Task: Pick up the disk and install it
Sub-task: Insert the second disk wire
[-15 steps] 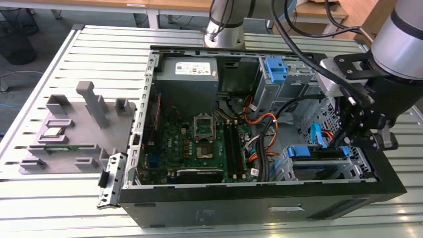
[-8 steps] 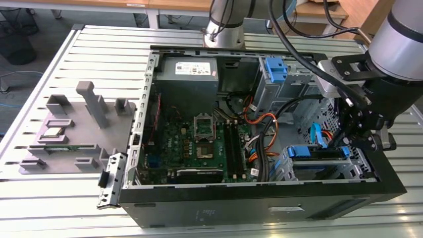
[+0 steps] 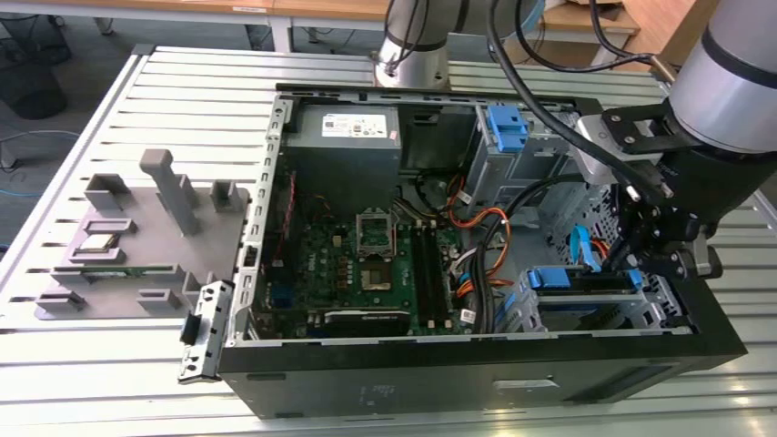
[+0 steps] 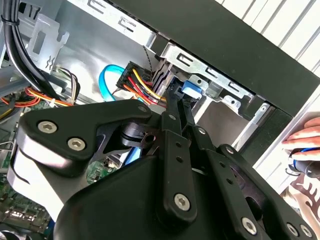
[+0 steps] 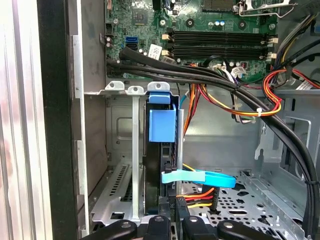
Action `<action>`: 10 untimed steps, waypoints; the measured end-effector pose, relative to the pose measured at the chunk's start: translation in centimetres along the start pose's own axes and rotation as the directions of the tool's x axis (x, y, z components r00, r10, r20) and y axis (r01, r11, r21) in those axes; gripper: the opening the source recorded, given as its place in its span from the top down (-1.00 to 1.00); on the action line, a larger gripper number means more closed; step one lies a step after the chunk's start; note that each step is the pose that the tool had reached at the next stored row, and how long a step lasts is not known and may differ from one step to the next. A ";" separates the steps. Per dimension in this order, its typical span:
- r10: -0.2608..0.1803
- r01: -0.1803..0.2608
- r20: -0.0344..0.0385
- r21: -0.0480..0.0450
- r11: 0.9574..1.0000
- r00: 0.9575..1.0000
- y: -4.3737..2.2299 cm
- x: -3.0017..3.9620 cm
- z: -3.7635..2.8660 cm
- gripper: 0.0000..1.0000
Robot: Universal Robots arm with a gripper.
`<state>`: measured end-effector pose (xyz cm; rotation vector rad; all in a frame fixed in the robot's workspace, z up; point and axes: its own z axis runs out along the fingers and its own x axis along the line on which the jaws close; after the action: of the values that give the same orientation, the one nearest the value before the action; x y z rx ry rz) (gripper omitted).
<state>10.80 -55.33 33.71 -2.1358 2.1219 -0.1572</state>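
One arm reaches down into an open computer case [image 3: 486,382] that lies on a slatted table [image 3: 146,364]. Its gripper [image 4: 179,107] is near the top of the case at the exterior view's right. The two thin black fingers [image 4: 172,125] sit close together with their tips at the blue end of the disk [image 5: 161,150]. I cannot tell if they are squeezing it. The disk stands on its edge in a metal bay [image 5: 135,150], between two upright metal rails. Two blue brackets show in the exterior view, one up at the far bay [image 3: 508,127] and one on the disk [image 3: 565,278] by the gripper. One green board [image 3: 364,264] fills the middle of the case. One grey tray [image 3: 134,246] lies on the table at the exterior view's left. A person's hand [image 4: 305,145] shows outside the case in the second wrist view.
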 end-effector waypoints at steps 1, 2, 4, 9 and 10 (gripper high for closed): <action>0.000 0.000 0.000 0.002 1.000 1.000 0.06 0.02 0.02 0.66; 0.000 0.000 0.001 0.005 1.000 1.000 0.11 0.04 0.05 0.66; -0.001 0.001 0.003 0.014 1.000 1.000 0.31 0.06 0.06 0.66; -0.002 0.002 0.003 0.019 1.000 1.000 0.40 0.08 0.08 0.66; -0.002 0.002 0.003 0.019 1.000 1.000 0.40 0.08 0.08 0.66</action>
<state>10.41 -55.41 33.57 -2.1262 2.1084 -0.1730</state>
